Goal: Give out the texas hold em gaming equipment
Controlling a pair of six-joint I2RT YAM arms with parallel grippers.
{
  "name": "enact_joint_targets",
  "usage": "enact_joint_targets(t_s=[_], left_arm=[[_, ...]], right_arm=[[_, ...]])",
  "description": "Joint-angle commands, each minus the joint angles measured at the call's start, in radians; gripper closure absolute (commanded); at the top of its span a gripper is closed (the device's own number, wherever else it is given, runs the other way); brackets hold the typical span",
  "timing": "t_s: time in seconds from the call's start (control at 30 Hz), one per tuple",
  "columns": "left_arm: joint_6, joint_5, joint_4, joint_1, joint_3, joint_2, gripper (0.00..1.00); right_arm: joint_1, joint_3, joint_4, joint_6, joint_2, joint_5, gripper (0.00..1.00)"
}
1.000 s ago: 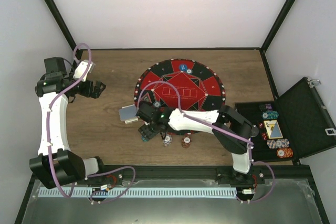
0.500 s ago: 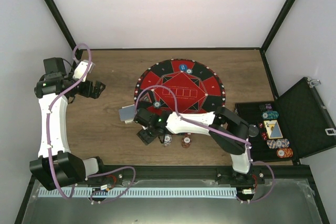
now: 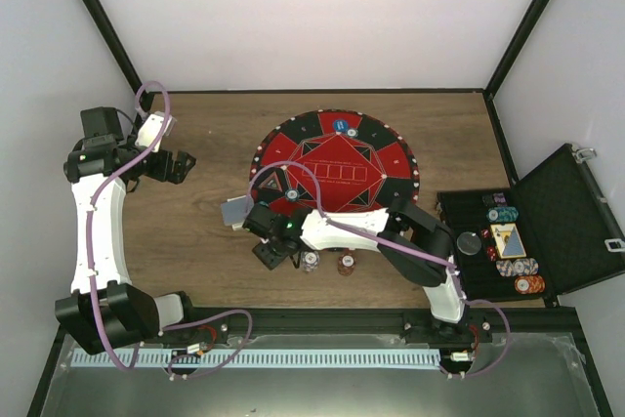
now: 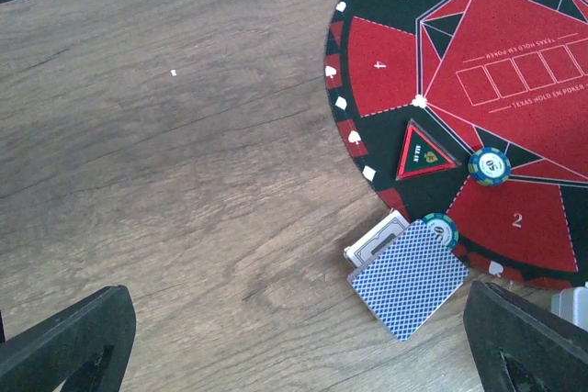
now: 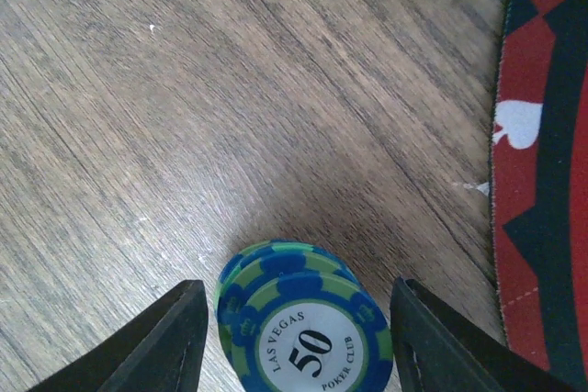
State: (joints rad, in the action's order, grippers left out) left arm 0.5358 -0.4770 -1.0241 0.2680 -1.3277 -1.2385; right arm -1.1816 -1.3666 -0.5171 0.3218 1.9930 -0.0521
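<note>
In the right wrist view my right gripper (image 5: 296, 319) is open, its fingers (image 5: 165, 346) on either side of a short stack of blue-and-green "50" poker chips (image 5: 303, 332) resting on the wood, with a gap on each side. From above, the right gripper (image 3: 269, 252) hides that stack, left of a white chip stack (image 3: 311, 261) and a maroon one (image 3: 346, 264). My left gripper (image 3: 181, 165) is open and empty at the far left. The blue-backed card deck (image 4: 409, 277) lies by the card box (image 4: 375, 238). Teal chips (image 4: 489, 164) lie on the mat.
The round red-and-black mat (image 3: 337, 139) lies mid-table with a blue button disc (image 3: 340, 125) at its far side and a triangular marker (image 4: 423, 149). The open black case (image 3: 562, 231) with more chips stands at the right. Black frame posts border the back.
My right gripper has shifted a little left and toward the near edge, over the blue-and-green chips. The left arm has not moved.
</note>
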Motion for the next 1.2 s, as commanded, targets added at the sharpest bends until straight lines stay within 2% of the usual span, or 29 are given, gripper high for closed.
enact_joint_targets(t_s=[0.0,0.13,0.43,0.87,1.17], left_arm=[[0.013,-0.003,0.004,0.006,-0.006,0.014,0.00],[0.016,-0.002,0.005,0.006,-0.004,0.016,0.00],[0.020,0.001,0.004,0.007,-0.004,0.018,0.00],[0.019,0.000,0.004,0.010,-0.005,0.019,0.00],[0.022,-0.001,0.002,0.013,-0.007,0.024,0.00]], right_arm=[[-0.008,-0.045,-0.024,-0.016,0.006,-0.020,0.43],[-0.008,-0.047,-0.028,-0.019,0.008,-0.021,0.48],[-0.008,-0.053,-0.040,-0.027,0.027,-0.024,0.52],[-0.009,-0.071,-0.058,-0.027,0.005,-0.031,0.81],[0.007,-0.104,-0.124,-0.025,-0.028,-0.058,0.91]])
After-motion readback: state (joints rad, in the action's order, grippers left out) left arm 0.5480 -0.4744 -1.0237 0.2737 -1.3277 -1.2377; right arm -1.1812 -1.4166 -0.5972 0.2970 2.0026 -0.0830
